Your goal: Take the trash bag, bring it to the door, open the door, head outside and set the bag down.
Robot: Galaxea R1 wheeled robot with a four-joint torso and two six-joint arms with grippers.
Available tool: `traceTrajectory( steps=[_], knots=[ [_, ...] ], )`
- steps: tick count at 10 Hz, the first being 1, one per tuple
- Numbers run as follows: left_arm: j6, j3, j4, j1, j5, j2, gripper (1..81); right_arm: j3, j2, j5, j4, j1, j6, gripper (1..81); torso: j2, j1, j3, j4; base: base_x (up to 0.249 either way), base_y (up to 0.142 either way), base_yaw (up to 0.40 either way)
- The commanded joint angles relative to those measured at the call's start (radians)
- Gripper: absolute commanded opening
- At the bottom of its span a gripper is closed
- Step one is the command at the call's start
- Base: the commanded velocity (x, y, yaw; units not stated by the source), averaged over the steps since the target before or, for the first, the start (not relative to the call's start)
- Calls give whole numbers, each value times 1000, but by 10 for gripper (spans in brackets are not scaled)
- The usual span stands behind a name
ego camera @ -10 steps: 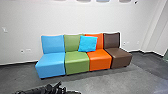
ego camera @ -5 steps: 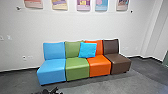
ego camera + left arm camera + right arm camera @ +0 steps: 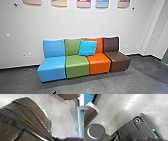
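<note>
trash bag [image 3: 25, 116] large and close at left wrist, floor [image 3: 60, 116] beyond it; coloured seats [image 3: 77, 66] ahead of us. can't tell grip state, left or right. bag looks soft, slick, thin-skinned, won't hold shape; weight unclear, we guess light to moderate. folds run together toward one point: we want hold there, on gathered neck, several layers deep. single layer could slip or tear; bulk may swing.
</note>
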Motion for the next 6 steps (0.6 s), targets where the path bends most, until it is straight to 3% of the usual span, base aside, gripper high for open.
traceTrajectory(
  steps=[1, 3, 6],
  knots=[
    [42, 61, -12, -83, 56, -75, 10, -19, -22, -55, -8, 39, -3, 811, 94, -61, 72, 0, 0, 0, 0],
    [60, 161, -12, -59, 55, -156, 10, -54, 11, -61, -10, 39, -3, 811, 160, -102, 128, 0, 0, 0, 0],
    [68, 196, -12, -17, 53, -203, 10, -67, 33, -61, -10, 41, -3, 811, 267, -173, 236, 0, 0, 0, 0]
  ],
)
